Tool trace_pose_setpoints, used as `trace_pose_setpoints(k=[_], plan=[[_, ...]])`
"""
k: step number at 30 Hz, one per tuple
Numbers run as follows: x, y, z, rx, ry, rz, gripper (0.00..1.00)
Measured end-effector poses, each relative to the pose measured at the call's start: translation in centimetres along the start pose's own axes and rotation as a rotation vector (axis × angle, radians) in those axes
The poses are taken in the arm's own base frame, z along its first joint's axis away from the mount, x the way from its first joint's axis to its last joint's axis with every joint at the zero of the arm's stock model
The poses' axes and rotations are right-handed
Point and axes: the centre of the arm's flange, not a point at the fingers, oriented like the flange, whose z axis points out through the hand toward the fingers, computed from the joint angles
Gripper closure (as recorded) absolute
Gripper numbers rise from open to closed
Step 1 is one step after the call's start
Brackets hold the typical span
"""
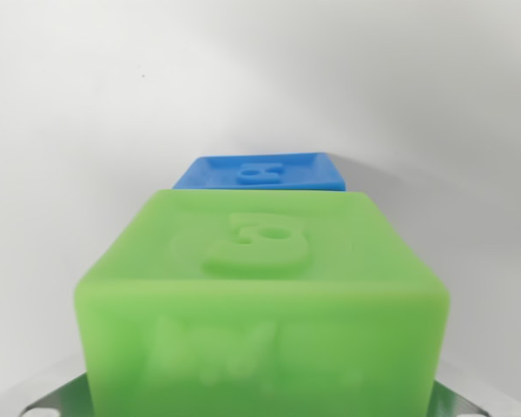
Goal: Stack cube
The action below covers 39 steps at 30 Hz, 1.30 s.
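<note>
A: Where's your cube right now?

B: The green cube [262, 295] fills the lower half of the wrist view, very close to the camera, with a raised figure on its upper face and more raised marks on the face toward you. Behind it, partly hidden by its top edge, sits a blue cube [262, 172], also with a raised figure on top. Whether the two touch, you can't tell from here.

A: And the claw?

B: You can't tell. Only bits of the grey fingers and their dark pads show at the bottom corners, on either side of the green cube. The fingertips are only partly in sight, so whether it's gripping the cube, or standing open around it, isn't shown.

A: How will it handle?

B: It looks like moulded plastic: stiff, probably light, slightly translucent, smooth and a little glossy. You'd judge it won't crush, but the sides may be slick. Take hold on two opposite flat side faces, about mid-height, and avoid the embossed areas so the pads seat flush.

A: Anything to watch?

B: The blue top face is flat except for its raised figure and rim, so set the green cube down square. The pale surface [87, 104] behind gives little depth cue, so go carefully.
</note>
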Motion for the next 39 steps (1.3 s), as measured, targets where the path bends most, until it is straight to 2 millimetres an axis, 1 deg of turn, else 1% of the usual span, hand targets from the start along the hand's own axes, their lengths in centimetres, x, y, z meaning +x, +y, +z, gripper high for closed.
trace_pose_setpoints(k=[9, 15, 16, 39], plan=[[0.0, 0.0, 1.4, 0.0, -0.001, 0.0, 1.0], [0.1, 0.0, 1.6, 0.0, 0.001, 0.0, 1.0], [0.1, 0.0, 1.6, 0.0, 0.001, 0.0, 0.0], [0.1, 0.0, 1.7, 0.0, 0.001, 0.0, 0.0]])
